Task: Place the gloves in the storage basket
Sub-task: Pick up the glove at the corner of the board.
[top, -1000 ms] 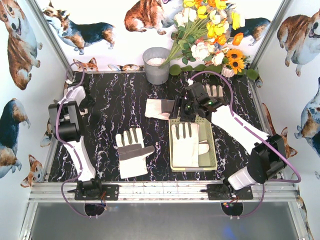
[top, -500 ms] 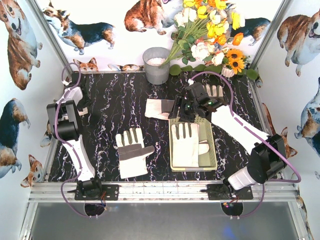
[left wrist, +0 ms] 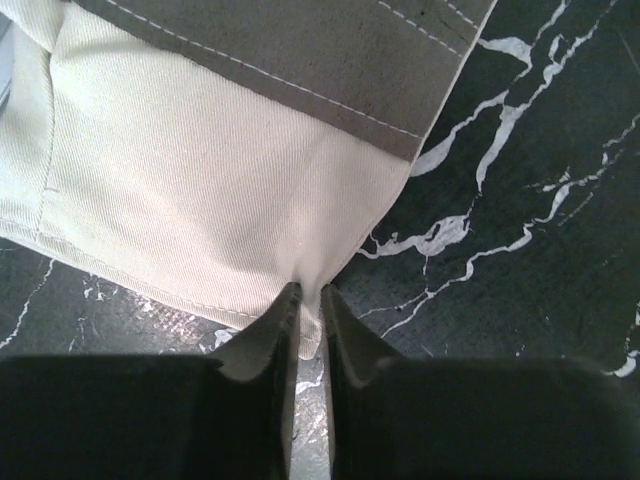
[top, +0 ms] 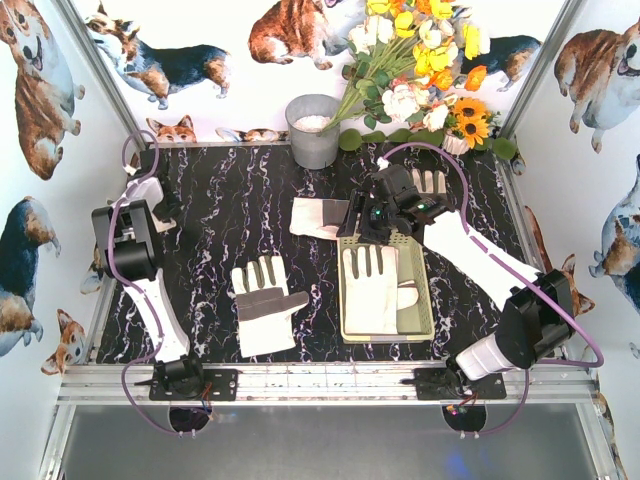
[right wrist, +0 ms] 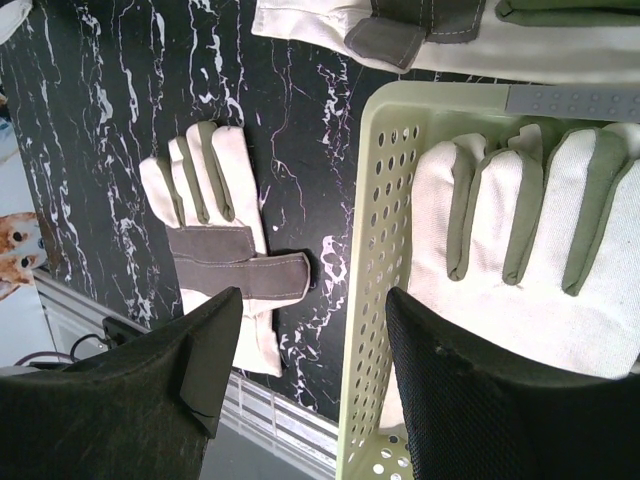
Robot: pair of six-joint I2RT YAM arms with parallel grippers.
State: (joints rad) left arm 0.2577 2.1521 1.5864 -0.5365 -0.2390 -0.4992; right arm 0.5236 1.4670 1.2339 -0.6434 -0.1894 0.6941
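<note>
In the left wrist view a cream glove (left wrist: 200, 180) with a grey patch lies on the black marbled table, and my left gripper (left wrist: 308, 296) is shut on a fold at its edge. From above, that arm stands at the far left and hides this glove. The pale yellow-green storage basket (top: 424, 300) holds stacked gloves (top: 372, 290), fingers pointing away. Another glove (top: 265, 305) lies flat left of the basket, one (top: 318, 217) lies beyond its far left corner, and one (top: 430, 182) peeks out behind the right arm. My right gripper (right wrist: 315, 345) hangs open and empty over the basket's wall (right wrist: 375, 300).
A round grey metal bucket (top: 313, 130) stands at the back centre, with a bunch of artificial flowers (top: 420, 80) to its right. Corgi-print walls close in the table on three sides. An aluminium rail (top: 320, 385) runs along the near edge.
My left jaws have closed onto the glove's edge, and the left arm has shifted slightly to the left. The right arm and the gloves in the top view have not moved.
</note>
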